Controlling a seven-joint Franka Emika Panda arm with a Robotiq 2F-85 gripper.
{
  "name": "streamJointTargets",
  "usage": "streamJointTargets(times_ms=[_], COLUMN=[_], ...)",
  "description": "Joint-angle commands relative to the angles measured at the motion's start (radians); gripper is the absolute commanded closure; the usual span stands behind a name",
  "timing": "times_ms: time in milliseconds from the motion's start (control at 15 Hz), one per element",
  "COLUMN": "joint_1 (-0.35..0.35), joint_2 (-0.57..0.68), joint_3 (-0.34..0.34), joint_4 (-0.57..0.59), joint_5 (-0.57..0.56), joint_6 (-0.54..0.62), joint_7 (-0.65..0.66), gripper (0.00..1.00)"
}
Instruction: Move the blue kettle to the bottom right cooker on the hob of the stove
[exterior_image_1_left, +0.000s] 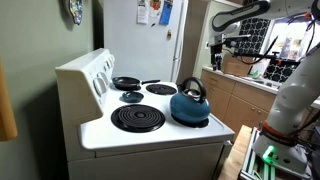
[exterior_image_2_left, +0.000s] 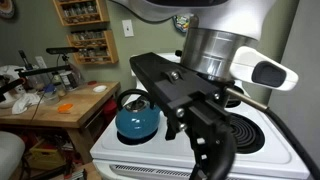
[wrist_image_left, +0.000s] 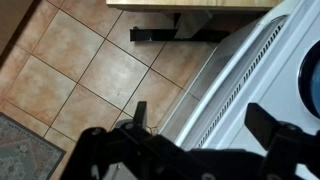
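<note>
The blue kettle (exterior_image_1_left: 190, 105) stands upright on the white hob (exterior_image_1_left: 100, 130) near its front edge, beside the largest black coil (exterior_image_1_left: 138, 119). It also shows in an exterior view (exterior_image_2_left: 137, 120). The black coil (exterior_image_1_left: 161, 89) behind it is bare. My gripper (exterior_image_1_left: 217, 58) hangs high in the air, off to the side of the stove and well away from the kettle. It fills the foreground in an exterior view (exterior_image_2_left: 205, 135). In the wrist view my gripper (wrist_image_left: 208, 125) is open and empty, over floor tiles and the stove's white edge (wrist_image_left: 250, 70). The kettle is partly in the wrist view.
A black frying pan (exterior_image_1_left: 127, 82) sits at the back of the hob, with a small dark coil (exterior_image_1_left: 132, 97) next to it. The raised knob panel (exterior_image_1_left: 85, 75) borders the hob. A wooden counter with clutter (exterior_image_2_left: 60, 105) stands beside the stove. A fridge (exterior_image_1_left: 140, 40) stands behind.
</note>
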Motion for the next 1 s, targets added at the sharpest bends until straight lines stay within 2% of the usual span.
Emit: streamJointTargets(times_ms=[0, 133, 267, 467, 667, 733, 800, 933], joint_1=[-0.005, 0.001, 0.016, 0.041, 0.08, 0.096, 0.078, 0.098], joint_2=[0.001, -0.002, -0.003, -0.004, 0.013, 0.006, -0.003, -0.002], joint_3=[0.005, 0.013, 0.042, 0.105, 0.152, 0.165, 0.153, 0.172], joint_4=[0.002, 0.012, 0.053, 0.148, 0.238, 0.244, 0.215, 0.238], joint_5=[0.001, 0.003, 0.019, 0.069, 0.126, 0.125, 0.104, 0.107], joint_6=[-0.002, -0.011, -0.068, -0.223, -0.388, -0.394, -0.347, -0.37], joint_7=[-0.001, 0.004, 0.041, 0.155, 0.175, 0.142, 0.155, 0.155], gripper=[0.0, 0.0, 0.0, 0.0, 0.0, 0.0, 0.0, 0.0])
